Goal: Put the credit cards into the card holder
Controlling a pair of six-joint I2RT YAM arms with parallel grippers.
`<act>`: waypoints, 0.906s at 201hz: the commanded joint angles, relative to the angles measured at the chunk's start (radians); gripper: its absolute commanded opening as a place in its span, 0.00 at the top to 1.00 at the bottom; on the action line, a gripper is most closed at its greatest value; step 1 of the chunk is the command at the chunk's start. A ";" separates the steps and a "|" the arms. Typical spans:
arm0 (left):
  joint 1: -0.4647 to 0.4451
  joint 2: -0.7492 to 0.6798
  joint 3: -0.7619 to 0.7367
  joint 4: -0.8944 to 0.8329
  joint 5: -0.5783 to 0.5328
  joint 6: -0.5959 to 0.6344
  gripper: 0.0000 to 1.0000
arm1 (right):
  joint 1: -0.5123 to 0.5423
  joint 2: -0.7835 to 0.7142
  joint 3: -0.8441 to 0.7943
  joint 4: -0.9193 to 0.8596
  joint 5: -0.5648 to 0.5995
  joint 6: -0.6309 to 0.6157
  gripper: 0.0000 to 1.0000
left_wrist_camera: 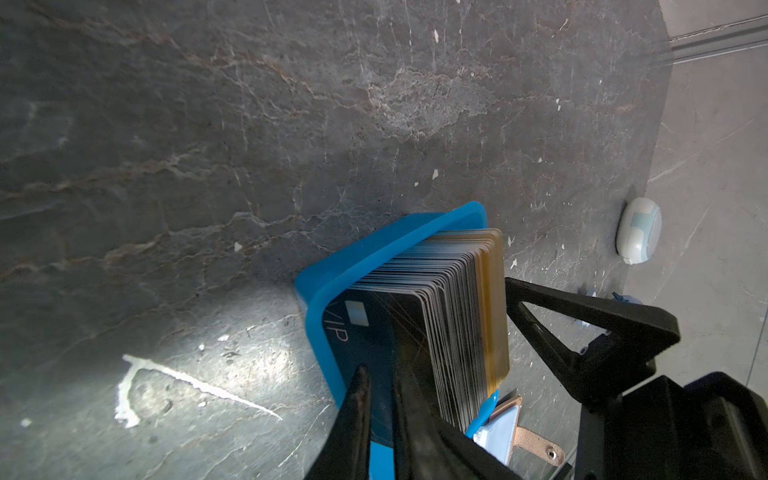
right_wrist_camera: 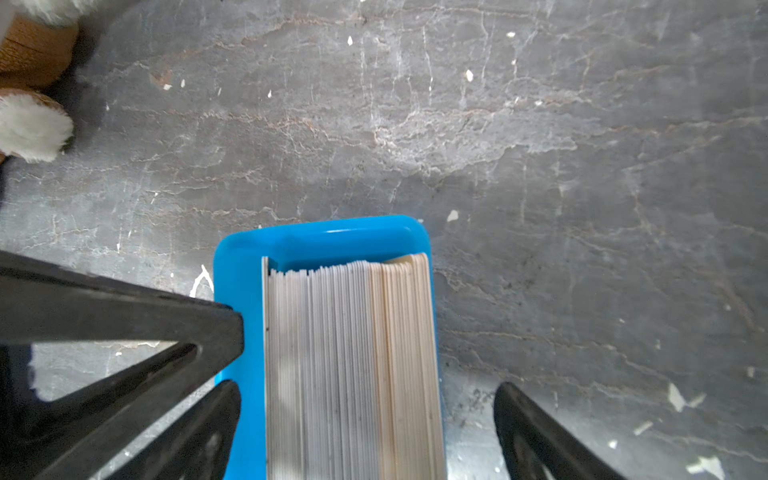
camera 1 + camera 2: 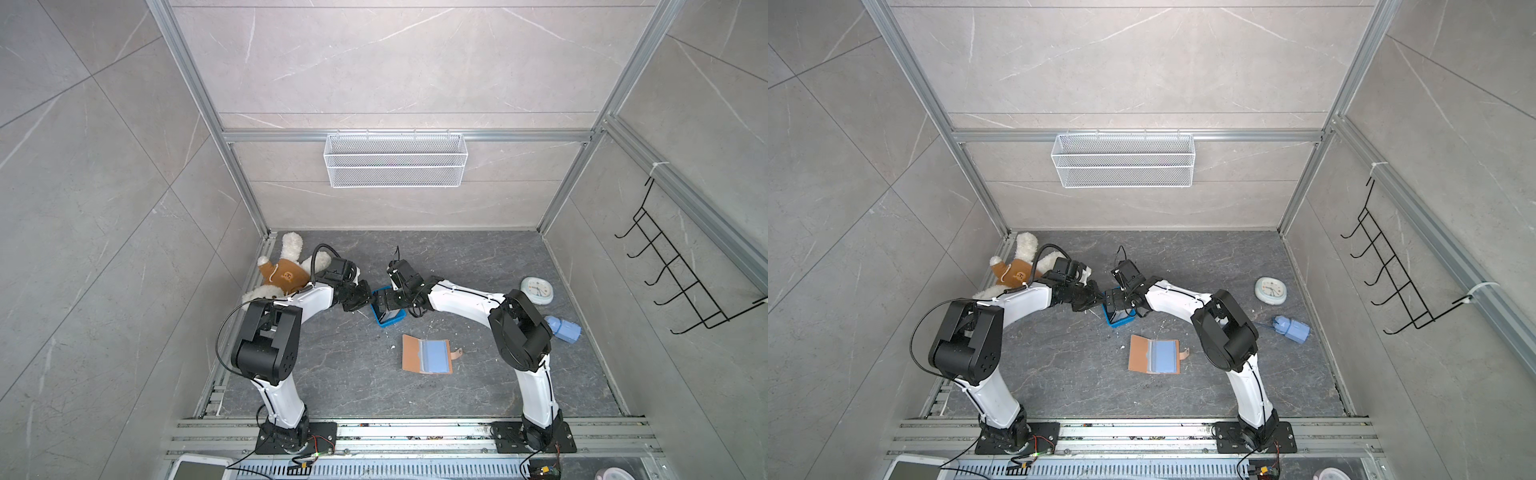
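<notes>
While right jaws gape astride blue tray (image 2: 245,257), left jaws face outermost credit card (image 1: 353,332); teddy (image 3: 286,276) behind.

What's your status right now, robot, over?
Left gripper in front of end VIP card in blue tray. Right gripper open, straddling card stack. Card holder lies open, nothing on it.

My left arm (image 3: 316,301) and right arm (image 3: 461,299) elbowed inward, left gripper (image 1: 380,374) holding no card, right gripper (image 2: 368,390) spread wide.
</notes>
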 commanded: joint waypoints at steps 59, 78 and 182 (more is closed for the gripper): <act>0.006 0.041 0.038 0.009 0.037 0.016 0.87 | 0.007 0.019 0.014 -0.042 0.022 -0.024 0.03; 0.006 0.045 0.040 0.007 0.041 0.019 0.88 | 0.007 0.019 0.016 -0.045 0.029 -0.026 0.03; 0.006 0.057 0.038 -0.002 0.056 0.035 0.88 | 0.005 -0.022 -0.016 -0.036 0.074 -0.008 0.06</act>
